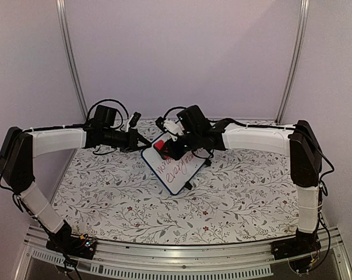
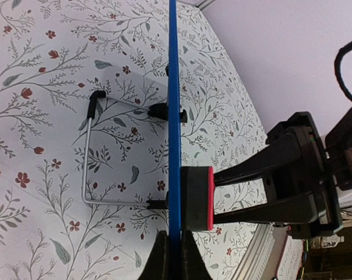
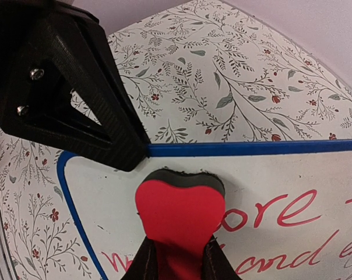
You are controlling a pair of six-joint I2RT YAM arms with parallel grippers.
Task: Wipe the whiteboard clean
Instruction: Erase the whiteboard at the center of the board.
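So this looks like the very start of the wiping step. The whiteboard (image 1: 179,169) sits toward the far edge of the worktop (image 1: 240,198), roughly midway between the left and right edges. It's propped up at a tilt on its wire stand (image 2: 88,157). The red writing (image 3: 281,216) reads plainly across the lower part of the face, so I'd say most of the job isn't done yet.

The left tool (image 2: 171,256) is clamped shut on the board's blue frame at its top far-left corner, steadying it. The right tool (image 3: 179,262) is holding the red heart-shaped eraser (image 3: 179,204). The felt side is pressed flat on the board, just under the top edge and over the start of the top line of text.

Both arms reach in from their own sides, forearms about level, and the wrists meet at that corner, nearly touching.

Next move, I reckon: drag the eraser down and across the lettering with steady pressure while the left keeps its clamp. Watch the board doesn't fold back on its stand.
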